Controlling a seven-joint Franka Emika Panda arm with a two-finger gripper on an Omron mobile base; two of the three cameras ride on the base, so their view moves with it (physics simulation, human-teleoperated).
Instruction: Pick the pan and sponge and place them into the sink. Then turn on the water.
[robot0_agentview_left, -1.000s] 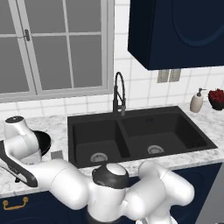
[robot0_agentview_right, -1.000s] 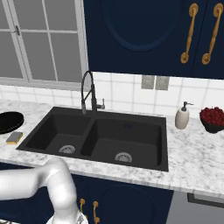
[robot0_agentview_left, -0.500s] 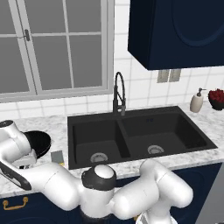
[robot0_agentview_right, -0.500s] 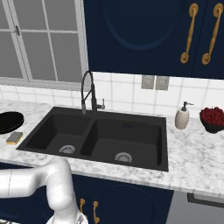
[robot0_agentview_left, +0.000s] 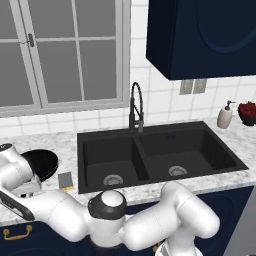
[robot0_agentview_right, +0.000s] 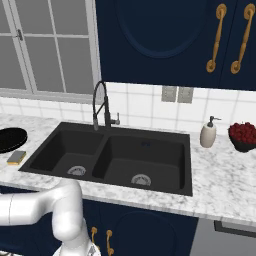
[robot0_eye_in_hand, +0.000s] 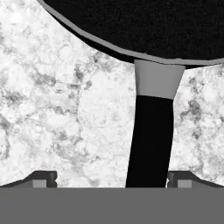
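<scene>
Handle (robot0_eye_in_hand: 151, 140) is what your next move turns on: in the hand view it runs straight up the picture from between the fingertips to the pan (robot0_eye_in_hand: 144, 24) at the top, its long axis in line with the way the hand (robot0_eye_in_hand: 111, 179) looks. The hand is spread wide and empty, one fingertip (robot0_eye_in_hand: 41, 178) well to the left of the handle, the other just to its right, so you sit off-centre. From the base views the pan (robot0_agentview_left: 42, 164) lies on the surface at far left, the sponge (robot0_agentview_left: 65, 180) just beside it, then the sink (robot0_agentview_left: 155, 157) with both basins bare. Nothing is lifted yet.
</scene>
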